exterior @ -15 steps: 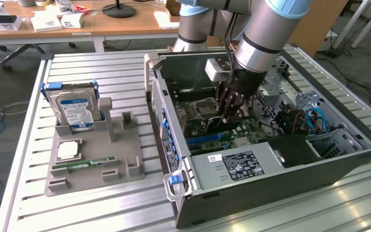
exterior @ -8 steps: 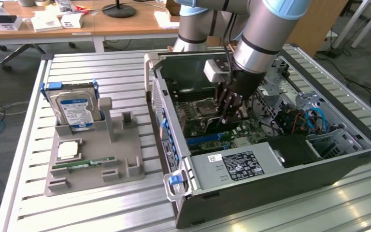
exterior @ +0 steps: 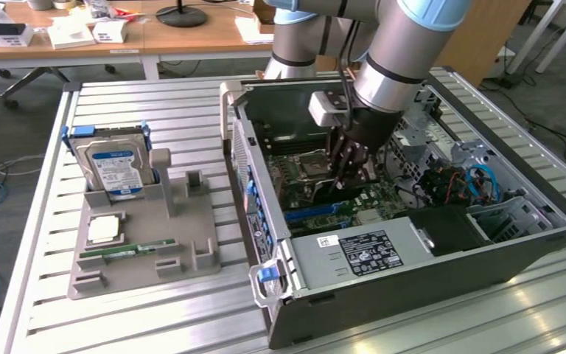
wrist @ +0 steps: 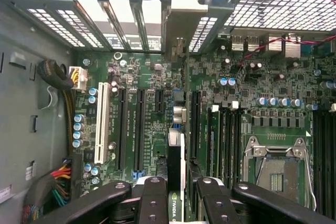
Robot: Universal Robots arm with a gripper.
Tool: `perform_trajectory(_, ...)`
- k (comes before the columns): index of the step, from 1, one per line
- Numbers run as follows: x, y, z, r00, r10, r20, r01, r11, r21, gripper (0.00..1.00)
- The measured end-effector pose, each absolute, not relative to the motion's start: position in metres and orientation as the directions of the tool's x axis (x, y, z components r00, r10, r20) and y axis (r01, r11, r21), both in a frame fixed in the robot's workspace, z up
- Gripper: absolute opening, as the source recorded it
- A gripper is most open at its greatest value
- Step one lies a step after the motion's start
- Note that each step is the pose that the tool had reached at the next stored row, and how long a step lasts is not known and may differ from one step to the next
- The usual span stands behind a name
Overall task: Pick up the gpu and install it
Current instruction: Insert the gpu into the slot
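Exterior view, overall: an open computer case [exterior: 441, 284] lies on its side on a slatted metal worktop [exterior: 165, 317], with the robot arm [exterior: 401, 51] reaching down into it
Claw [exterior: 347, 173]: inside the case, low over the main board [wrist: 142, 103]; its fingers [wrist: 152, 203] are closed on the graphics card [wrist: 175, 163]
Graphics card: held between the fingers and seen edge-on in the wrist view; it runs parallel to the black slots [wrist: 139, 124], with its metal end plate [wrist: 184, 11] next to the rear openings of the case
Seating: whether the card's lower edge has entered a slot cannot be told
Grey holder [exterior: 189, 221]: on the worktop, to the exterior view's left of the case; it carries an upright hard drive [exterior: 116, 166] and a flat-lying memory stick [exterior: 126, 251]
Power supply [exterior: 357, 252]: at the near end of the case
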State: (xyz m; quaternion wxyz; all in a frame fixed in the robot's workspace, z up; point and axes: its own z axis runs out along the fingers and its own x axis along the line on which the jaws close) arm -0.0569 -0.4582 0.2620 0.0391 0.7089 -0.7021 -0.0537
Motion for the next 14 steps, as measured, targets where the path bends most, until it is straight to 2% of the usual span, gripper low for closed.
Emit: perform_trajectory(14, -0.069, -0.458, 0.262, 0.008, -1.0, -0.021, -0.992, -0.011, 0.129, 0.26)
